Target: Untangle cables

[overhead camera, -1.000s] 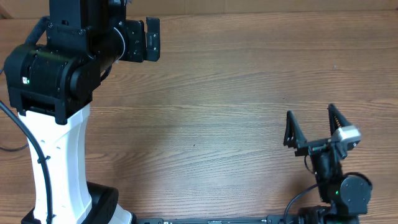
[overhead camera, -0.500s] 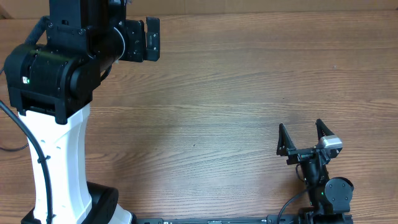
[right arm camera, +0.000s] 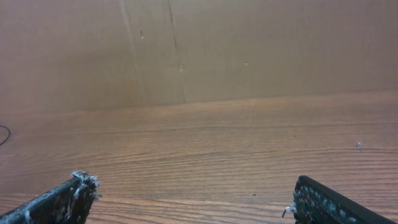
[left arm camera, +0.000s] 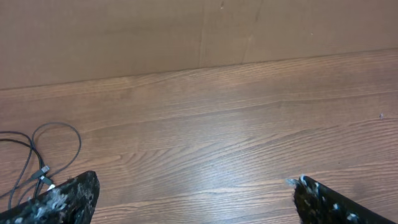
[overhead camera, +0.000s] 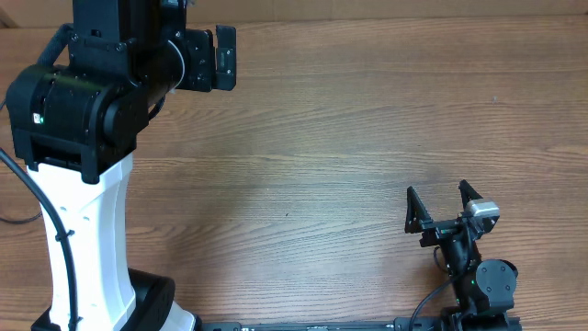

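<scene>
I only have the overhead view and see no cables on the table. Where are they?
Observer: The left wrist view shows the cables, thin black loops lying on the table, left of the left hand.
Operator: Is that hand holding any?
Observer: No; its fingers stand wide apart with nothing between them.
Operator: Anything in the right wrist view?
Observer: Only a sliver of thin black cord at its left edge; the right hand is open and empty.

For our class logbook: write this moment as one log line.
left gripper: open, empty | right gripper: open, empty | cables: lying loose, untouched
</scene>
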